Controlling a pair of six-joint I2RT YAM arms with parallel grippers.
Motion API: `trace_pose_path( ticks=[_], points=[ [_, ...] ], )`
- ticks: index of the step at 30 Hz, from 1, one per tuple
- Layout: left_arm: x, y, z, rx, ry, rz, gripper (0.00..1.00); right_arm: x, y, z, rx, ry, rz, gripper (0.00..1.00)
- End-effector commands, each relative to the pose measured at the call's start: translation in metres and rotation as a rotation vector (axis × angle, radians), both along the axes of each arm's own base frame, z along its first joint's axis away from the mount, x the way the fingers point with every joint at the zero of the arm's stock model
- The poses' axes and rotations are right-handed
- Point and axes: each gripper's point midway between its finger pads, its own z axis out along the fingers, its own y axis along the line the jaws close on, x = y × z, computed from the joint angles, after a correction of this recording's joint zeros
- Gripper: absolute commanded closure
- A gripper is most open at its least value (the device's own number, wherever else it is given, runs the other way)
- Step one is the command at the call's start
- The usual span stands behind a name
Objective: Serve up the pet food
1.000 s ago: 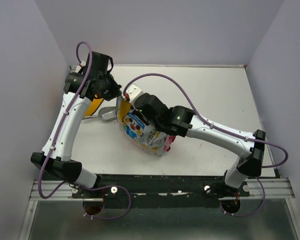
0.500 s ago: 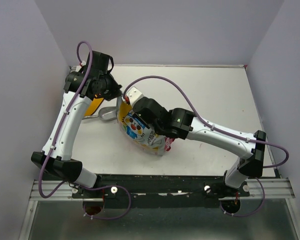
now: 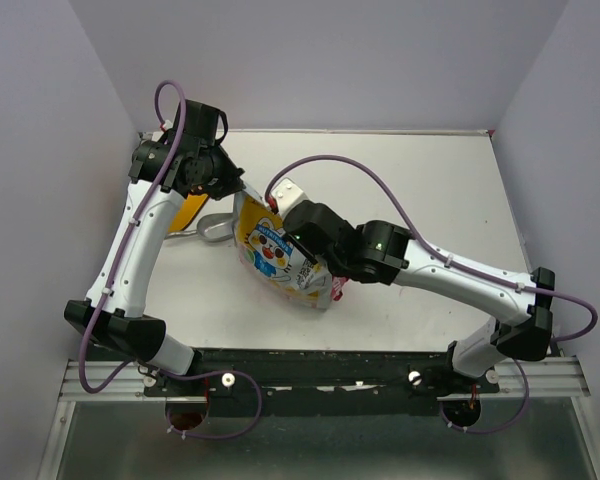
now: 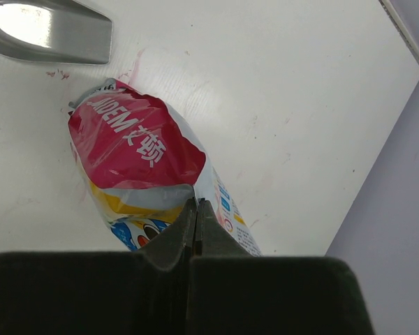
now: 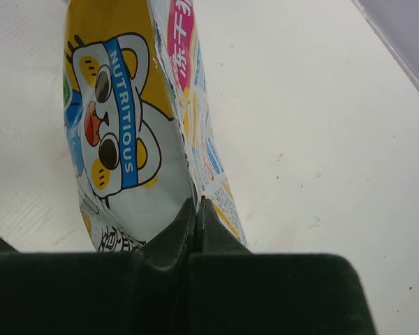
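The pet food pouch [image 3: 273, 258] is crinkly yellow, white and silver with a blue-and-white cartoon animal, and lies held up over the table centre-left. My left gripper [image 3: 239, 192] is shut on the pouch's top edge; in the left wrist view its fingertips [image 4: 195, 204] pinch the edge below the red panel of the pouch [image 4: 136, 143]. My right gripper [image 3: 302, 258] is shut on the pouch's side edge; in the right wrist view the gripper [image 5: 196, 203] pinches the seam next to the cartoon face on the pouch [image 5: 119, 139]. No kibble shows.
The silver metal scoop [image 3: 214, 229] lies just left of the pouch and shows in the left wrist view [image 4: 52, 29]. The yellow double bowl [image 3: 188, 212] is mostly hidden under the left arm. Purple walls close in on the left, back and right.
My right arm has swung its forearm and elbow to the right, with its gripper sliding a little right along the pouch. The left arm and the pouch have hardly moved.
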Motion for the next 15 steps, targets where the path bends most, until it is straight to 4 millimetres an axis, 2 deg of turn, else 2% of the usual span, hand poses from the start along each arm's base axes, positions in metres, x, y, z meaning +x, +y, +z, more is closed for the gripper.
trace_pose_path(
  ticks=[1,4,6,8,10,11,12,13,15],
  points=[
    [0.015,0.009,0.034,-0.001,-0.138,0.035,1.00,-0.007,-0.024,0.005,-0.030,0.006,-0.014,0.99],
    [0.016,0.009,0.035,-0.003,-0.141,0.035,1.00,-0.011,-0.033,0.007,-0.011,0.012,-0.039,1.00],
    [0.015,0.009,0.035,-0.005,-0.142,0.033,1.00,-0.014,-0.042,-0.003,-0.032,0.031,-0.053,0.85],
    [0.016,0.008,0.035,-0.006,-0.140,0.032,1.00,-0.016,-0.051,-0.008,-0.051,0.039,-0.071,0.80],
    [0.016,0.008,0.035,-0.007,-0.140,0.031,1.00,-0.018,-0.058,-0.008,-0.047,0.033,-0.077,0.80],
    [0.016,0.008,0.035,-0.006,-0.141,0.030,1.00,-0.019,-0.060,-0.007,-0.046,0.031,-0.077,0.80],
    [0.016,0.008,0.035,-0.004,-0.142,0.030,1.00,-0.019,-0.063,-0.007,-0.051,0.030,-0.080,0.85],
    [0.016,0.008,0.035,-0.004,-0.140,0.030,1.00,-0.020,-0.065,-0.009,-0.060,0.030,-0.083,1.00],
    [0.016,0.009,0.034,-0.002,-0.138,0.031,1.00,-0.024,-0.067,-0.011,-0.064,0.043,-0.065,0.99]
  ],
)
